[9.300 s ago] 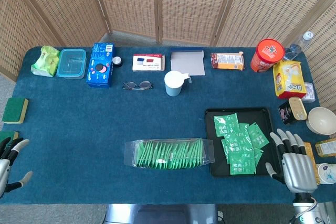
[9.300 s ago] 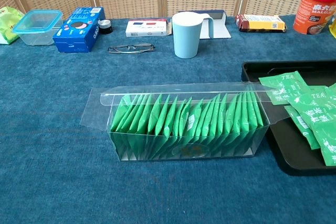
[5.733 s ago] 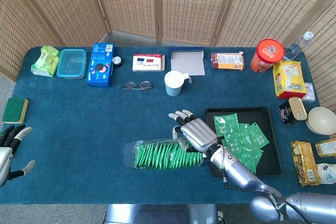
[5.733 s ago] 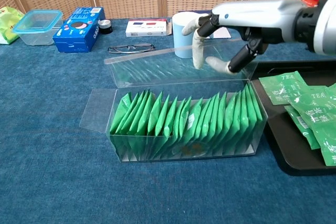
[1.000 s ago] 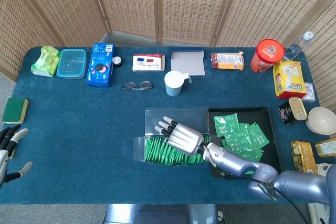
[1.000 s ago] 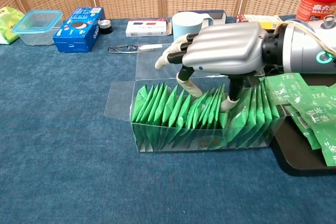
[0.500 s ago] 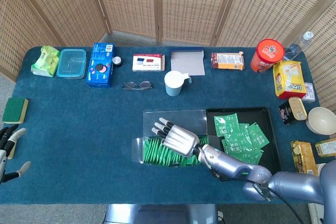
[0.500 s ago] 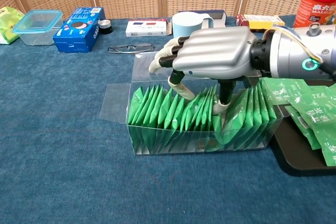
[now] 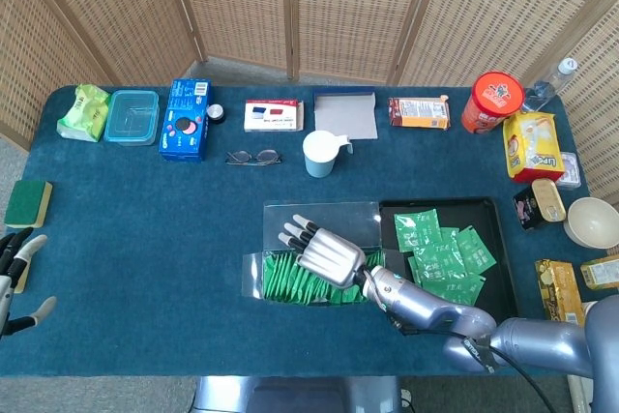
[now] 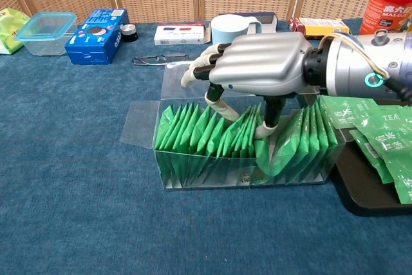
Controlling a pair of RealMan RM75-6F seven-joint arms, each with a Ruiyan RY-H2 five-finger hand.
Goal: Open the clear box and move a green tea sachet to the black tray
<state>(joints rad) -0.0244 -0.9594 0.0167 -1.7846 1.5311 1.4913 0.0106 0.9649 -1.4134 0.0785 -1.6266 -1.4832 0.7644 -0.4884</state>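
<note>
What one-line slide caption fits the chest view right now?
Right hand reaches into the opened clear box, fingers among the green tea sachets, beside the black tray.

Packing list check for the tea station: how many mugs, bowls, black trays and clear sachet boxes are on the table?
mug: 1
bowl: 1
black tray: 1
clear box: 1
Total: 4

A glossy clear plastic box [image 10: 244,159] sits on matt, seemingly napped blue cloth [image 10: 71,178] beside a smooth black tray [image 9: 498,258].
</note>
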